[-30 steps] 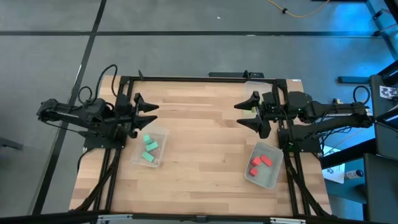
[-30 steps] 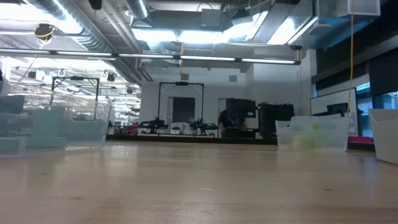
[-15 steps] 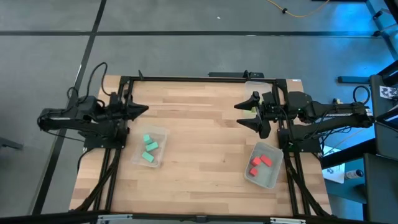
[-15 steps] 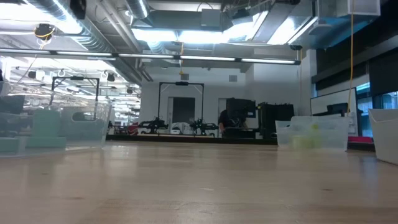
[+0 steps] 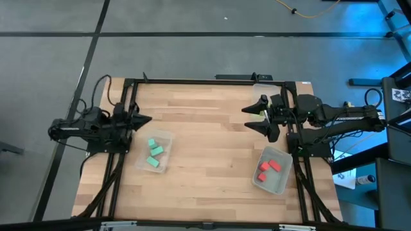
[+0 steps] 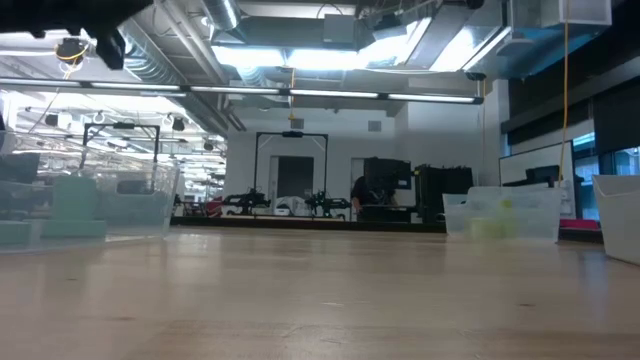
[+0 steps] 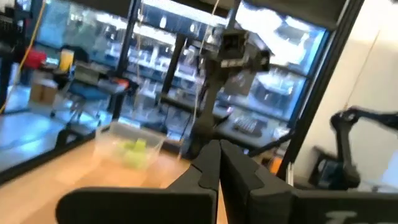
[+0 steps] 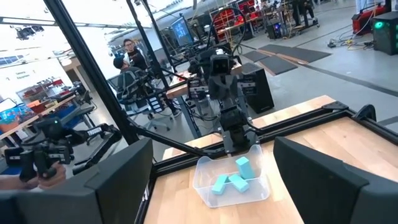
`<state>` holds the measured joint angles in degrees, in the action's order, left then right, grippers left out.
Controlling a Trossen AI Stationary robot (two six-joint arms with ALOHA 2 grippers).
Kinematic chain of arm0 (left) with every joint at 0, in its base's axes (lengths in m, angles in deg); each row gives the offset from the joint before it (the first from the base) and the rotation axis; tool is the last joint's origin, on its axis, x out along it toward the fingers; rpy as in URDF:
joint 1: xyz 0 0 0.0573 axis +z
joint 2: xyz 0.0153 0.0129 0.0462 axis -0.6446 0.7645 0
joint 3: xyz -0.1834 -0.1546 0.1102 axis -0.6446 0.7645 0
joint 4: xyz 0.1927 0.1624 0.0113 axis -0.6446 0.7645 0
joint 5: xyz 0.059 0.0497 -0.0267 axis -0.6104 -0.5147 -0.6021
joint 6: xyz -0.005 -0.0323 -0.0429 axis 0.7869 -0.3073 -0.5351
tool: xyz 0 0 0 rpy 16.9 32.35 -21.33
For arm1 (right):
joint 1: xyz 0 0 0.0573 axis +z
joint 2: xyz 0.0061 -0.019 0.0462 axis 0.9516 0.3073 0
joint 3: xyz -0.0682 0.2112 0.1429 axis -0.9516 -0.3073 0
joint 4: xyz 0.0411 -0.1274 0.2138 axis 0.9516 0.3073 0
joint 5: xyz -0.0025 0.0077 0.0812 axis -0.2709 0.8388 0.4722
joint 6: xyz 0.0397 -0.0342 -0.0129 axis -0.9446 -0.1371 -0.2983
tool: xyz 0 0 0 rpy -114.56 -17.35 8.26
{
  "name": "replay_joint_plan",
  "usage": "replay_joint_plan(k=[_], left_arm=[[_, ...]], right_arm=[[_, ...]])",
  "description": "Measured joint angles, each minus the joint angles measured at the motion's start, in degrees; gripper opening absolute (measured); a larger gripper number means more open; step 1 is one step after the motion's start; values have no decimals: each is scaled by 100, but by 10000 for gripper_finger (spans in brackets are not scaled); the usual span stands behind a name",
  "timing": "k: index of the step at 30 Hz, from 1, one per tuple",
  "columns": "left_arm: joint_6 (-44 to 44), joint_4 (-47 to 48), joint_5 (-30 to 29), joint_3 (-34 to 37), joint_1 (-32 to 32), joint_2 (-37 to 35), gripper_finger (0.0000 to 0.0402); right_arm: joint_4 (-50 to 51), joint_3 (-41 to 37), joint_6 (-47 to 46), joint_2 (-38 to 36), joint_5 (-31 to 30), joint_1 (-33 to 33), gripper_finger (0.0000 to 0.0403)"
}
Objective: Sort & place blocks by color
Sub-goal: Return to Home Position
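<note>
Left gripper (image 5: pixel 146 119) has pulled back twd its table edge vs a sec ago, fingers together now, holding nothing. Right gripper (image 5: pixel 255 115) parked far right, fingers apart. Teal blocks (image 5: pixel 154 153), red blocks (image 5: pixel 268 168), lime blocks (image 7: pixel 134 147) each in own clear tub (image 5: pixel 170 136), so sorting looks done imo.

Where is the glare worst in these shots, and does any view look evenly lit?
Low view: the ceiling lights burn out to white and put a sheen on the table. Left wrist view: strong light from behind leaves the left gripper a dark silhouette. High view: even light on the table, no glare. Right wrist view: evenly lit, the teal blocks easy to see.
</note>
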<state>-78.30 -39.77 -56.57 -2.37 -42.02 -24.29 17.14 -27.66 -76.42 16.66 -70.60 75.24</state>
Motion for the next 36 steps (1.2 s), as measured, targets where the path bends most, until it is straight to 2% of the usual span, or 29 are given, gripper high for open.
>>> replay_joint_plan(k=[10,17,28,32,36], left_arm=[[-301,-823,266,894,-4,-17,0],[-549,-1722,207,1539,0,-20,0],[-386,-1443,261,1542,0,-22,0],[-254,-939,291,1542,-2,-23,0],[-497,-356,318,1538,0,-10,0]], right_arm=[[-1,0,-1,-1,-2,0,336],[2,0,-3,1,-2,-2,336],[-1,0,-3,1,-2,-2,336],[-1,0,-21,1,-2,-2,336],[-1,0,-21,1,-1,-2,336]])
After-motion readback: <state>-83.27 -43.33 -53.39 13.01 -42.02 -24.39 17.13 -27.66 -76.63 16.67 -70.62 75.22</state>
